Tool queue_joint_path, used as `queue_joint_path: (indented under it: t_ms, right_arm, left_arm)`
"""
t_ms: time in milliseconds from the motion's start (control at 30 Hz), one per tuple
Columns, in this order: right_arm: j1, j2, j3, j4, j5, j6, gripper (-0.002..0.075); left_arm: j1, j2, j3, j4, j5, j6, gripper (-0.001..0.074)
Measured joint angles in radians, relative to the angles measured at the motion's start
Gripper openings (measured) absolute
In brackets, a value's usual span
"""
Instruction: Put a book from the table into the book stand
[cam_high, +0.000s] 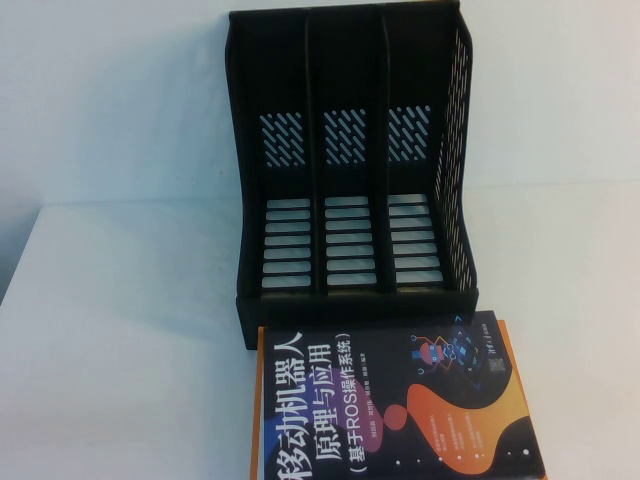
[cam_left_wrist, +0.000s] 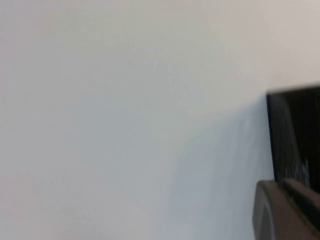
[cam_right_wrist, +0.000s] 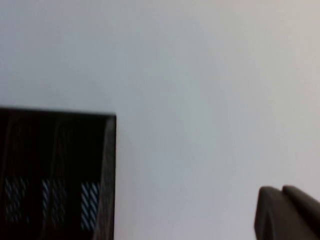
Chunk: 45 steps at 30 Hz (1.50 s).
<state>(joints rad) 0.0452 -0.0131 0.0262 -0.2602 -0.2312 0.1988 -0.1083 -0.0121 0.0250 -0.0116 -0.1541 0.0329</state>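
The book (cam_high: 390, 400), dark-covered with a large white Chinese title and orange and purple blobs, lies flat on the white table (cam_high: 120, 350) at the front, touching the front of the book stand (cam_high: 350, 170). The black stand is upright with three empty slots. Neither gripper shows in the high view. My left gripper (cam_left_wrist: 286, 210) is shut and empty, with the stand's side (cam_left_wrist: 295, 135) beyond it. My right gripper (cam_right_wrist: 285, 212) is shut and empty, with the stand (cam_right_wrist: 55, 175) off to one side.
A thin orange edge (cam_high: 260, 400) shows along the book's left and right sides, as if something lies under it. A pale wall (cam_high: 110, 100) rises behind the table. The table's left edge (cam_high: 20, 260) runs diagonally.
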Motion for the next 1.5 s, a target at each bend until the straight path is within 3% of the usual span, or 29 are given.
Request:
queue_joint_path:
  t_ms: [200,333,533,633,767,900,1000,1167,1233,1367,1500]
  right_arm:
    - [0.0,0.0,0.0,-0.002,-0.331,0.039,-0.0002]
    - [0.0,0.0,0.0,-0.002,-0.526,0.043,-0.0002]
    - [0.0,0.0,0.0,-0.002,-0.649,0.043,-0.0002]
    - [0.0,0.0,0.0,-0.001,-0.679,0.048,-0.0002]
    - [0.0,0.0,0.0,0.028,-0.724,0.089,-0.0002]
    - [0.0,0.0,0.0,0.137,-0.705,0.092,-0.0002]
    - [0.0,0.0,-0.031,0.22,-0.531,0.133,-0.0001]
    - [0.0,0.005,-0.26,0.269,0.108,0.066,-0.0001]
    - [0.0,0.036,-0.334,0.27,0.272,-0.003,-0.0001]
    - [0.0,0.16,-0.448,0.28,0.541,-0.059,-0.0001]
    - [0.0,0.327,-0.534,0.333,0.759,-0.067,-0.0001]
  left_arm:
    - [0.0,0.0,0.0,0.004,-0.381,-0.002,-0.0003]
    - [0.0,0.0,0.0,-0.008,-0.466,0.004,-0.0003]
    - [0.0,0.0,0.0,-0.137,-0.345,0.0,-0.0003]
    - [0.0,0.0,-0.026,-0.189,-0.184,-0.002,-0.0003]
    - [0.0,0.0,-0.181,-0.206,0.065,0.013,-0.0003]
    - [0.0,0.043,-0.336,-0.207,0.185,0.046,-0.0003]
    - [0.0,0.099,-0.427,-0.192,0.274,0.101,-0.0003]
    - [0.0,0.22,-0.515,-0.147,0.466,0.181,-0.0003]
    - [0.0,0.275,-0.519,-0.145,0.546,0.186,-0.0003]
    - [0.0,0.375,-0.519,-0.177,0.705,0.188,-0.0003]
    - [0.0,0.433,-0.519,-0.183,0.755,0.232,-0.0003]
